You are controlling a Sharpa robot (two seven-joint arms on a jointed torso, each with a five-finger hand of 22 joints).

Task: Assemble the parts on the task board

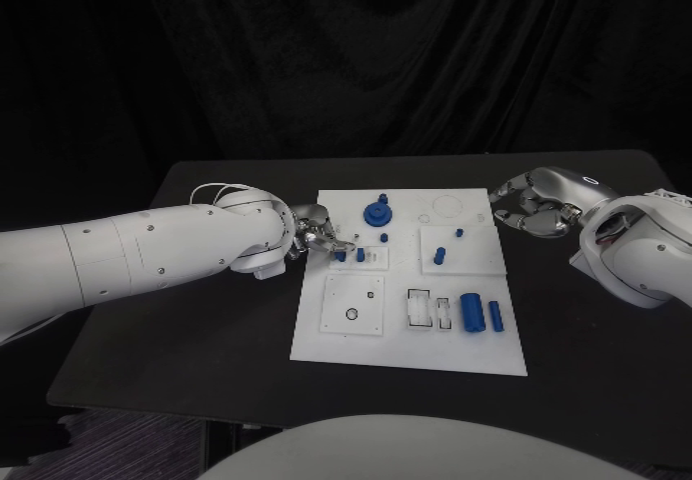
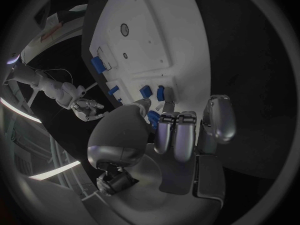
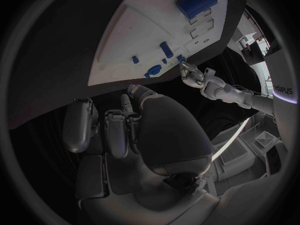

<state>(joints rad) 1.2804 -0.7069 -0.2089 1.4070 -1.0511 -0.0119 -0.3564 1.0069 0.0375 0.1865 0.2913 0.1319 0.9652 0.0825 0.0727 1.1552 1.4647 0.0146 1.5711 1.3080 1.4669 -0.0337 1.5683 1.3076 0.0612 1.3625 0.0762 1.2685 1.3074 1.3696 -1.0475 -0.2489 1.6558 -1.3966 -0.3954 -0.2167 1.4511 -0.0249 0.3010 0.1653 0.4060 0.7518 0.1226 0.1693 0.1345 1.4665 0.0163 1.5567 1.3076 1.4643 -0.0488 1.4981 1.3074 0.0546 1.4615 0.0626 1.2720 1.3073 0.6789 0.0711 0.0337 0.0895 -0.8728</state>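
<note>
The white task board lies mid-table. My left hand is at the board's left edge, beside two small blue pegs standing in a small plate. In the left wrist view nothing sits pinched between the thumb and curled fingers. My right hand hovers off the board's far right corner with its fingers curled in on nothing. A blue gear-shaped part stands at the board's far side. Two blue cylinders lie near the right edge.
More blue pegs stand on the right-hand plate. A square plate with a ring hole and a slotted block sit on the board's near half. Black table surrounds the board on all sides.
</note>
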